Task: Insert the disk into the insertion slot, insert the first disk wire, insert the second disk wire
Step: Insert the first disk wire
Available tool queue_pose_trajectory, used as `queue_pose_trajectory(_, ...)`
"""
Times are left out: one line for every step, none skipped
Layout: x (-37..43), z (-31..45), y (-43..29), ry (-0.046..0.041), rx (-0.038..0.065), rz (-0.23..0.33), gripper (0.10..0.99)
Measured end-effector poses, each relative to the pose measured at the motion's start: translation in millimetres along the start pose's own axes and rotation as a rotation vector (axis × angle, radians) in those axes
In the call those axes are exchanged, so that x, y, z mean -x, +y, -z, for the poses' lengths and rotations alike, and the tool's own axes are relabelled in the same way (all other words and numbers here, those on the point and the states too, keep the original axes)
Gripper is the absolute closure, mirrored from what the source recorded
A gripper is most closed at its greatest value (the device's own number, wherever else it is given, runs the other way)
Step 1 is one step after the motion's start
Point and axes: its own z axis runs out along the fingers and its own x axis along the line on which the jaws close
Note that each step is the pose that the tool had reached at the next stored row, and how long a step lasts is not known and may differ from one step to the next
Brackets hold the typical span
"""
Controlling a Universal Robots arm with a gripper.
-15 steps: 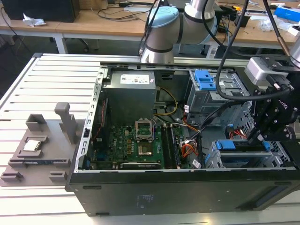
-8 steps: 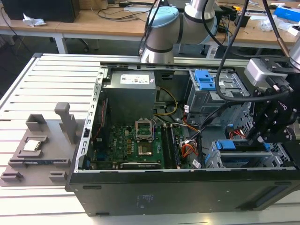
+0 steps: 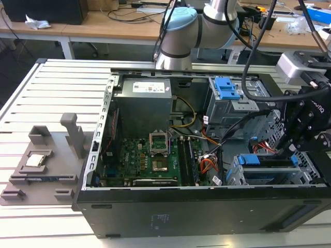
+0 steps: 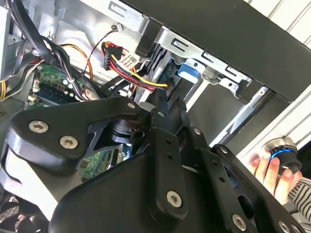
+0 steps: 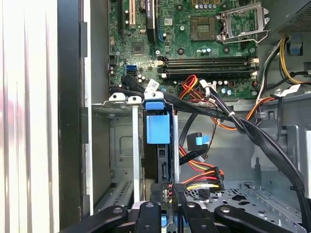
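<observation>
The disk [image 3: 266, 164] stands edge-on in its blue carrier [image 5: 158, 128] inside the insertion slot [image 3: 235, 175], a silver perforated cage [image 5: 121, 150] at the case's front corner. My gripper [image 3: 286, 152] is over the disk's outer end. In both wrist views the fingers [image 4: 161, 126] close together on that end of the disk. A thin red cable, the first disk wire [image 3: 264, 147], curves loose just behind the cage. A dark plug on a red, yellow and black bundle [image 5: 201, 178] lies beside the disk's rear edge. I cannot tell whether it is plugged in.
The open case holds the motherboard [image 3: 150, 160], a grey power supply [image 3: 142, 101] and a taller bay with blue latches [image 3: 227, 93]. Black cables [image 5: 252, 131] cross above the cage. A grey fixture [image 3: 41, 160] lies on the exterior view's left. A person's hand [image 4: 269, 170] rests outside the case.
</observation>
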Motion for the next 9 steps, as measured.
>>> queue_pose_trajectory(0.0, 1.0, 0.1, -0.0001, 0.0, 0.0, 0.847)
queue_pose_trajectory(-0.1, 1.9, 0.1, 0.0001, 0.0, 0.0, 0.847)
queue_pose_trajectory(-0.2, 4.2, 0.2, 0.0, 0.0, 0.0, 0.847)
queue_pose_trajectory(-0.3, 6.7, 0.3, 0.0, 0.0, 0.0, 0.847)
queue_pose_trajectory(-0.4, 8.7, 0.4, 0.0001, 0.0, 0.0, 0.847)
queue_pose_trajectory(-0.5, 10.7, 0.5, 0.0, 0.0, 0.0, 0.847)
queue_pose_trajectory(-0.6, 13.0, 0.6, 0.0, 0.0, 0.0, 0.847)
queue_pose_trajectory(-0.6, 13.8, 0.7, -0.0001, 0.0, 0.0, 0.847)
queue_pose_trajectory(-0.6, 14.0, 0.6, -0.0004, 0.0, 0.0, 0.847)
